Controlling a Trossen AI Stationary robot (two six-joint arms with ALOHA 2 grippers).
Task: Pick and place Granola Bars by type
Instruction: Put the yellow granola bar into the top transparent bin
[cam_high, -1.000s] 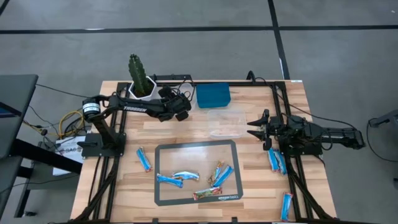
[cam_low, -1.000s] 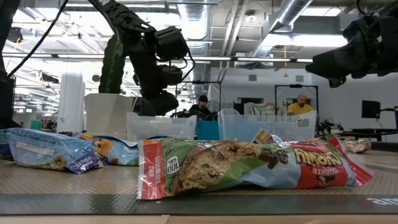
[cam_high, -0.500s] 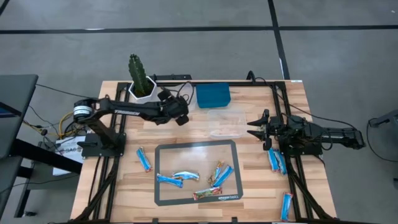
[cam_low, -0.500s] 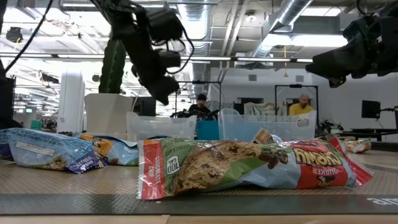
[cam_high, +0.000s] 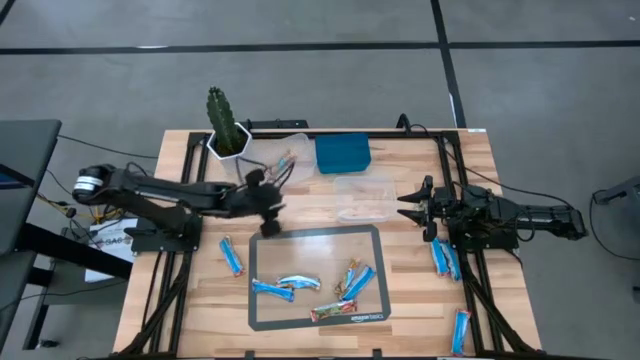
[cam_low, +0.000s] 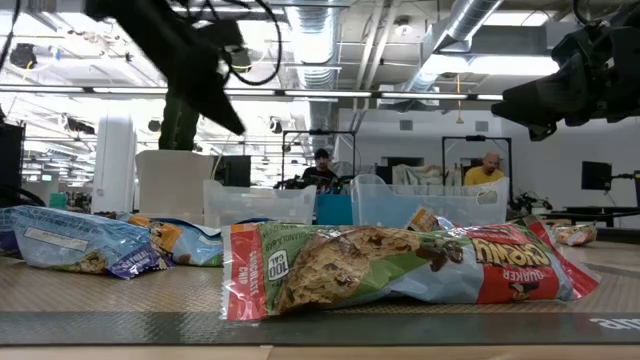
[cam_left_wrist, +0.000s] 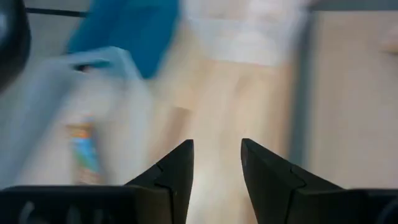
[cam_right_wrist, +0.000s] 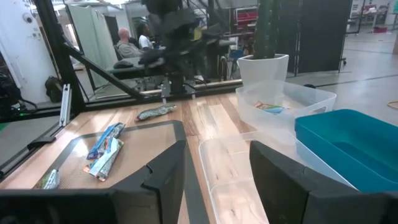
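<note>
Sorting looks to be at an early stage, judging by how the bars lie. One bar (cam_high: 286, 160) with a mixed-colour wrapper sits in the clear tub (cam_high: 297, 144) beside the cactus pot (cam_high: 228, 146), and the second clear tub (cam_high: 364, 198) nearer the mat is empty. Most of the work remains: several blue bars (cam_high: 272, 290) and a multicoloured one (cam_high: 332, 312) lie on the dark mat (cam_high: 264, 244), one blue bar (cam_high: 232, 256) rests on the wood just left of the mat, and more blue bars (cam_high: 441, 258) lie by the right arm's base.

The left gripper (cam_high: 268, 203) hangs above the wood between the tub and the mat's far edge, its fingers (cam_left_wrist: 176, 169) a narrow gap apart with nothing between them. The right gripper (cam_high: 410, 206) waits beside the second tub, its fingers spread and empty. A blue bin (cam_high: 343, 153) stands at the back.
</note>
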